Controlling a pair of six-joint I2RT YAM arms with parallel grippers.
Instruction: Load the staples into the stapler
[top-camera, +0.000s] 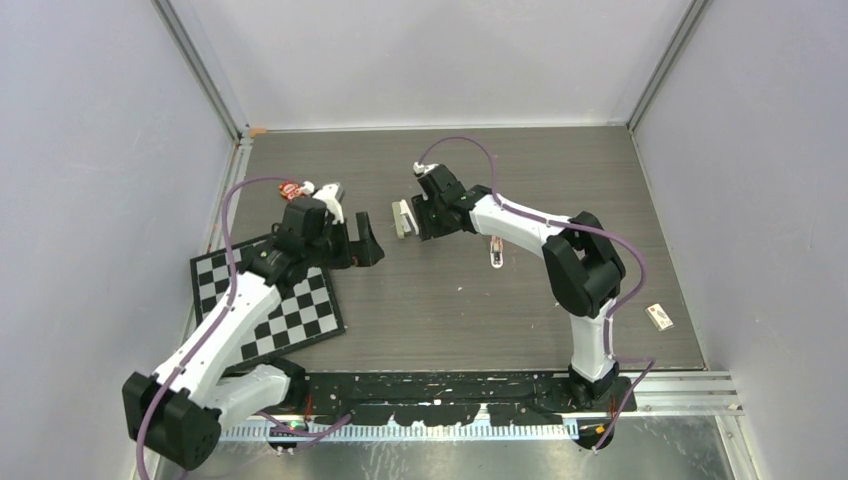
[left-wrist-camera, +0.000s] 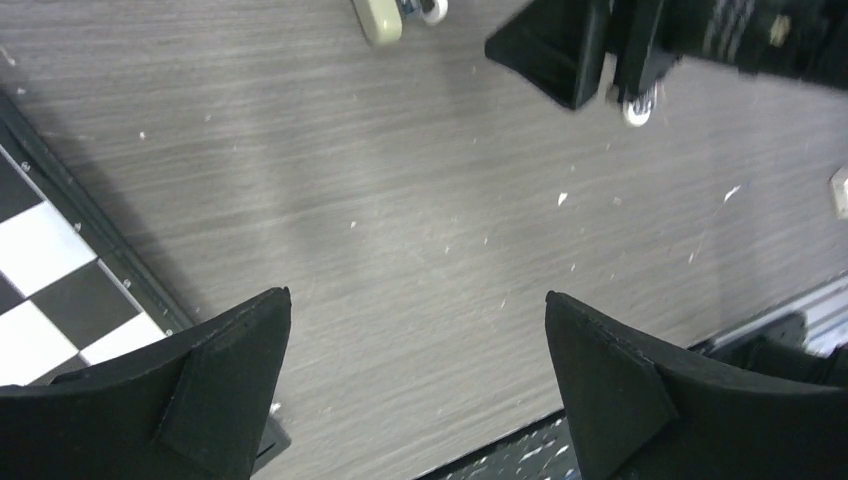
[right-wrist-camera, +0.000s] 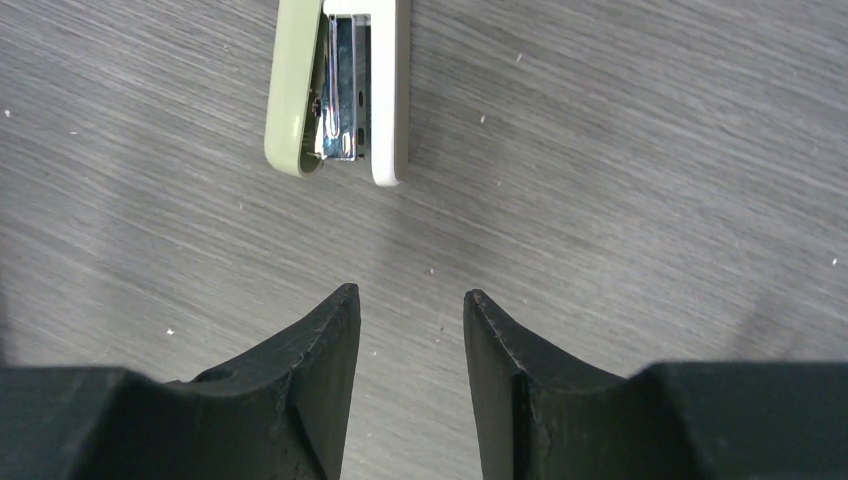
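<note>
The stapler lies on its side on the grey wood table, pale green top and white base with bright metal between them. It rests between the two grippers, and its end shows at the top of the left wrist view. My left gripper stands wide open just left of it, with only bare table between the fingers. My right gripper sits just right of it, pointing at its end. Those jaws are narrowly apart with nothing between them. No loose staples show in any view.
A small pink stapler-like object lies under the right forearm. A chessboard lies under the left arm, with a red item behind it. A small white box sits near the right edge. Grey walls enclose the table.
</note>
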